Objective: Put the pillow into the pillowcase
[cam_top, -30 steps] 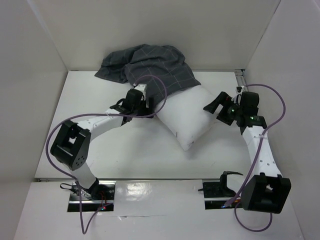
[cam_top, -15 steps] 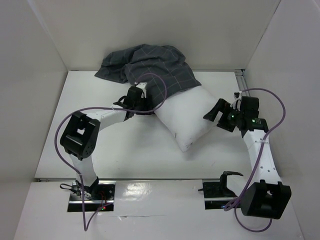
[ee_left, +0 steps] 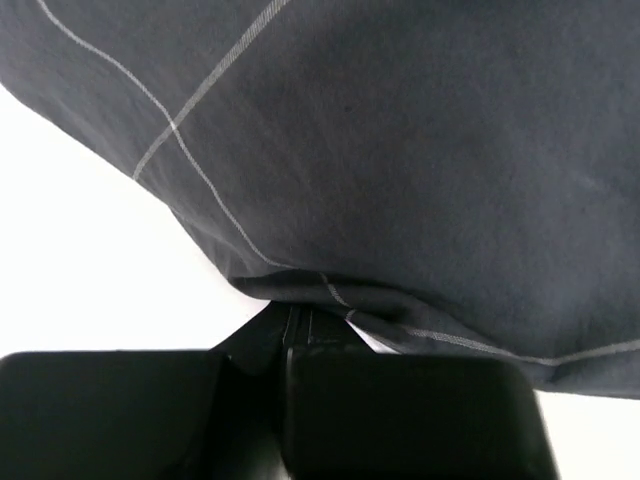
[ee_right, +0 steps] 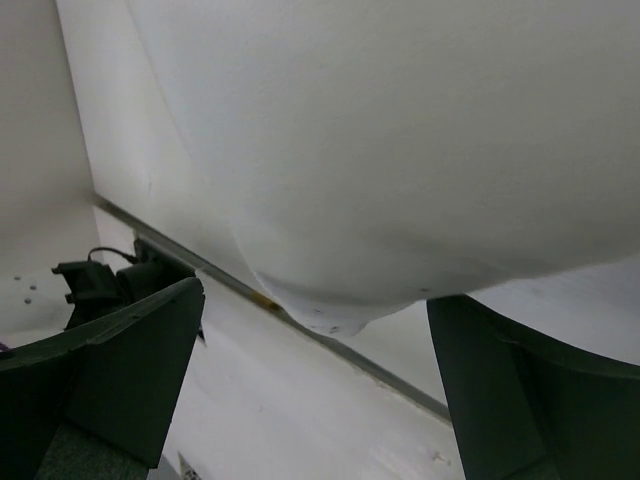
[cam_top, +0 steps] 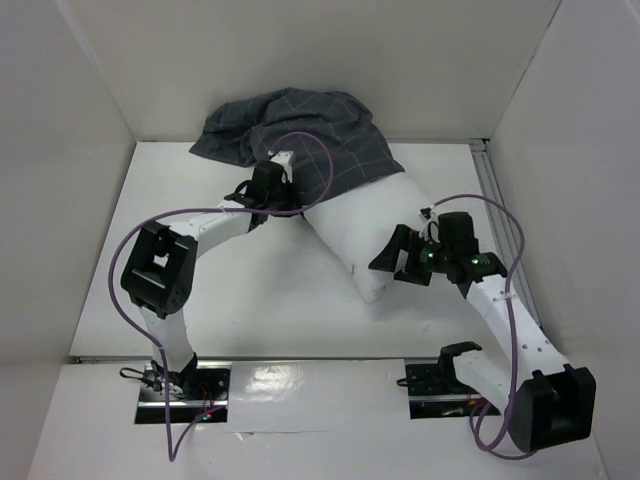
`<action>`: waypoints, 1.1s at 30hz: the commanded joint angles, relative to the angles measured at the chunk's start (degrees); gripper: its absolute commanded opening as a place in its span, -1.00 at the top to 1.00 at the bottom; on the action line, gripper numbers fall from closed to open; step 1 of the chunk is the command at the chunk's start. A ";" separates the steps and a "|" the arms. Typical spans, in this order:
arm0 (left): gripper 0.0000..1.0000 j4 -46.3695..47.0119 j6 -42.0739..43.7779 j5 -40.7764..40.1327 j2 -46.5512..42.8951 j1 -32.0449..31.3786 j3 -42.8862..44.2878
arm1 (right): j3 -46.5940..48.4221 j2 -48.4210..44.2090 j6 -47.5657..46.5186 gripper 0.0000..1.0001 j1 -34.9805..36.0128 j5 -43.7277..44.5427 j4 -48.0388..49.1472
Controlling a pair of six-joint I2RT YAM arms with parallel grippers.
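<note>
The left gripper (ee_left: 300,322) is at the near left edge of the pillowcase (cam_top: 300,130). Its jaws are pressed together on a fold of the dark hem, and in the wrist view the checked cloth rises straight from the fingertips and fills the view above. The pillowcase lies bunched against the back wall of the table (cam_top: 230,300). Its near right part rests over the far end of the pillow (cam_top: 365,220); how far the pillow reaches inside cannot be told.

From there the pillow runs slantwise toward the near right, and most of it is bare and white. The right gripper (cam_top: 393,262) is at the pillow's near right side with its jaws spread wide. In the right wrist view the plump white fabric bulges between the two fingers (ee_right: 120,370), and a corner hangs in the gap. The fingers do not squeeze it.
</note>
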 commanded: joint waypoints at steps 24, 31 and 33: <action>1.00 -15.22 -0.56 14.87 -18.37 -19.11 23.75 | 14.58 13.06 5.63 1.00 0.12 4.94 24.02; 1.00 -26.92 -4.78 14.88 -27.15 -22.70 33.02 | 19.40 -3.47 -6.33 1.00 0.11 9.68 -2.59; 1.00 -31.77 -6.79 14.18 -28.64 -23.24 34.87 | 21.78 -5.95 -7.74 1.00 0.11 11.00 -9.03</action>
